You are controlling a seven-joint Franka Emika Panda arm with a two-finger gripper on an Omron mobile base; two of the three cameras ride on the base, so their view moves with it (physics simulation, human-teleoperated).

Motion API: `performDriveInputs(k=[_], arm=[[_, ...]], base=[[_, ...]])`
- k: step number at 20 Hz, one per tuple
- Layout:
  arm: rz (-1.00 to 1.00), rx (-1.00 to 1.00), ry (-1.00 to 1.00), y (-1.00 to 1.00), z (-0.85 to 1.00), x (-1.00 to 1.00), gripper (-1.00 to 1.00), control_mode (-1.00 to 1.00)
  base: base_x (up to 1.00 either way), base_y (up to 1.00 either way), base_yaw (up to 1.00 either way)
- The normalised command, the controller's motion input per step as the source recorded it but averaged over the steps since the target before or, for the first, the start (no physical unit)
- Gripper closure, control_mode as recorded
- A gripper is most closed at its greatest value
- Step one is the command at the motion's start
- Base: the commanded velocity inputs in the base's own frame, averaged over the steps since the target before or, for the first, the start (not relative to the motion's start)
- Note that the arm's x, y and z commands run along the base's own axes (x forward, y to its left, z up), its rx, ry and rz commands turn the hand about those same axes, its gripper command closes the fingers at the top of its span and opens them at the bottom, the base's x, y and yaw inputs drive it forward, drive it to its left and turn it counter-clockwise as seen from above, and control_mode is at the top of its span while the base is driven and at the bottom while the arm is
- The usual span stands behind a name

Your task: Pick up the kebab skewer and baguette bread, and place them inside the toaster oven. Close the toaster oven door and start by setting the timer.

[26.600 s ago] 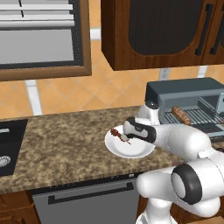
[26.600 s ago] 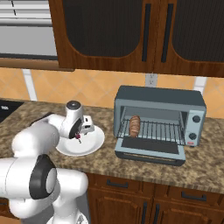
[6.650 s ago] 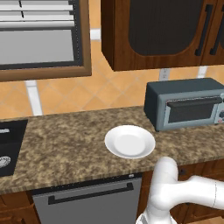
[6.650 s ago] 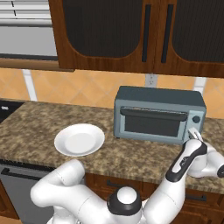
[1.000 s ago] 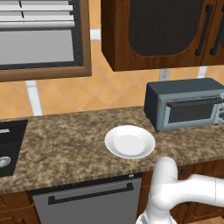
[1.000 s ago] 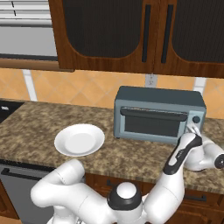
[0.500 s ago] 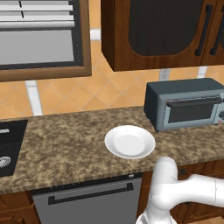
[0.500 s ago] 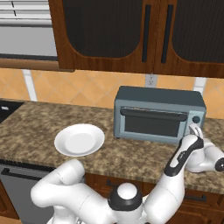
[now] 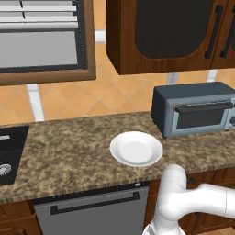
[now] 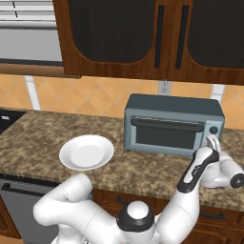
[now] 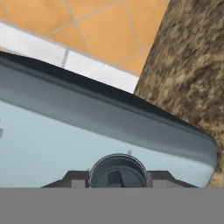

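The toaster oven (image 10: 172,125), a boxy blue-grey metal box with a dark glass front, stands on the speckled brown stone table (image 10: 43,133) with its door (image 10: 167,136) shut, the dark bar handle (image 10: 167,125) running level across the top of the glass. The hand (image 10: 212,143) is pressed up against the small control strip at the oven's right end. In the hand view a round dark timer knob (image 11: 117,172) sits directly ahead, squarely between the two dark finger tips (image 11: 74,178), which have narrowed onto its sides; the hand looks closed around the knob rather than hovering off it.

What matters for the turn is that the knob's axis points straight out of the oven's front face, in line with the hand's own approach, so a roll of the wrist about that line should wind the timer without dragging sideways.

The round white plate (image 10: 86,152) lies bare, well off toward the far side of the oven from the hand. The skewer and bread cannot be made out through the glass.
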Motion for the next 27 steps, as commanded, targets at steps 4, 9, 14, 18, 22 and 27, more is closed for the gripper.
performDriveInputs(k=[4,9,14,18,22,27], arm=[[-0.09,0.32,0.13,0.00,0.08,0.01,1.00,-1.00],[-0.06,0.41,0.13,0.00,0.03,0.00,1.00,-1.00],[-0.06,0.47,0.08,0.00,0.01,0.03,1.00,-1.00],[-0.09,0.42,0.04,0.00,0.03,0.20,1.00,-1.00],[-0.16,0.36,0.02,0.01,0.07,0.28,1.00,-1.00],[-0.24,0.39,0.04,0.03,0.00,0.25,1.00,-1.00]], base=[[0.00,0.00,0.00],[0.00,0.00,0.00],[0.00,0.00,0.00],[0.00,0.00,0.00],[0.00,0.00,0.00],[0.00,0.00,0.00]])
